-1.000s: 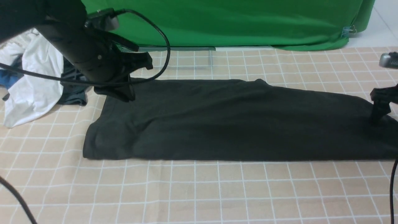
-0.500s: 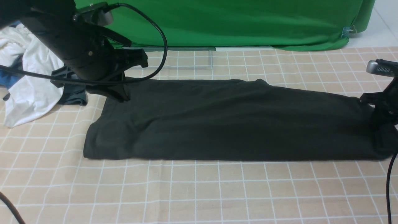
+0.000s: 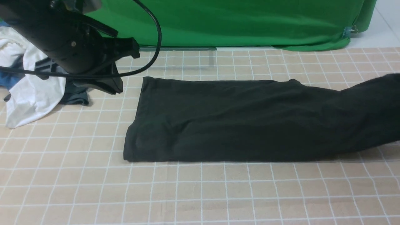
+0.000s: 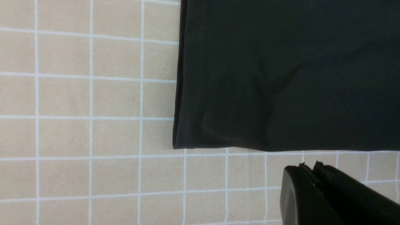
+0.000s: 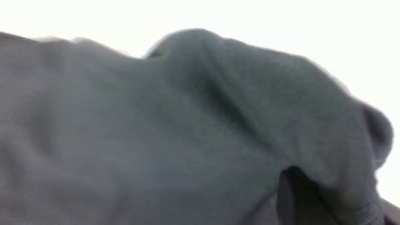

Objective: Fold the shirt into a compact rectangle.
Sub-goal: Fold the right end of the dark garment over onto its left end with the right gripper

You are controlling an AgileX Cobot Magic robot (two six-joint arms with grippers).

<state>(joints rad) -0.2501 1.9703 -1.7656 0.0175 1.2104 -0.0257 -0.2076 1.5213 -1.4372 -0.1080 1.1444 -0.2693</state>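
The black shirt [image 3: 237,118] lies as a long folded band across the checked cloth, its right end lifted off the surface and running out of the front view. No logo or print shows. My left gripper [image 3: 117,90] hangs shut and empty to the left of the shirt's left edge, apart from it. In the left wrist view the gripper's tips [image 4: 307,167] show just below the shirt's lower edge, well right of its corner [image 4: 281,72]. My right gripper [image 5: 292,184] is outside the front view. In its wrist view it is shut on the shirt [image 5: 156,125], with cloth draped over its fingers.
A white garment [image 3: 31,93] and a smaller dark grey garment [image 3: 73,97] lie piled at the far left behind my left arm. A green backdrop [image 3: 234,22] closes the far side. A black cable [image 3: 154,37] loops off the left arm.
The shirt has slid to the right with its right end lifted. The right gripper closed on that end and left the front view. The left arm rose and drew back left, off the shirt.
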